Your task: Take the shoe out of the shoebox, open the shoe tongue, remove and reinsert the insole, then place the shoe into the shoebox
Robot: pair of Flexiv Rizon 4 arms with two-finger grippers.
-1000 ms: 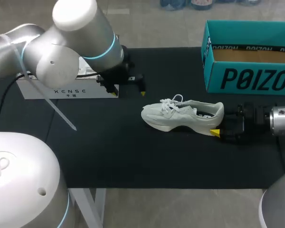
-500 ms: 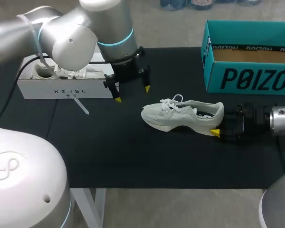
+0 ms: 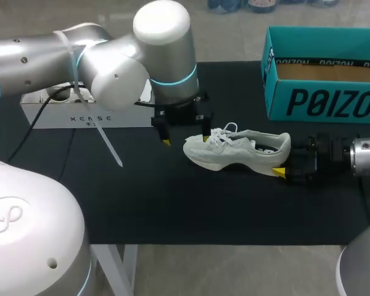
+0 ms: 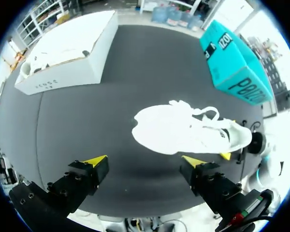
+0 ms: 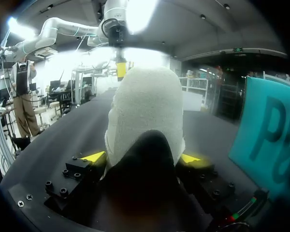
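A white sneaker (image 3: 234, 150) lies on its sole on the black mat, toe to the left and laces loose. My right gripper (image 3: 283, 165) is at its heel, and the right wrist view shows the heel (image 5: 145, 111) filling the gap, with both yellow tips of the right gripper (image 5: 141, 157) pressed on its sides. My left gripper (image 3: 185, 140) hangs open just over the toe. In the left wrist view the shoe (image 4: 183, 129) lies ahead of the spread fingers of the left gripper (image 4: 145, 162). The teal shoebox (image 3: 324, 80) stands open at the back right.
A white box (image 3: 74, 114) sits at the back left of the mat, also seen as the white box (image 4: 63, 58) beyond the shoe. The teal shoebox (image 4: 232, 63) lies close behind the shoe's heel end. Bare black mat (image 3: 191, 203) stretches in front.
My left arm has swung right from the white box to the shoe's toe, and its gripper has turned and stayed open. The right arm and the shoe have not moved.
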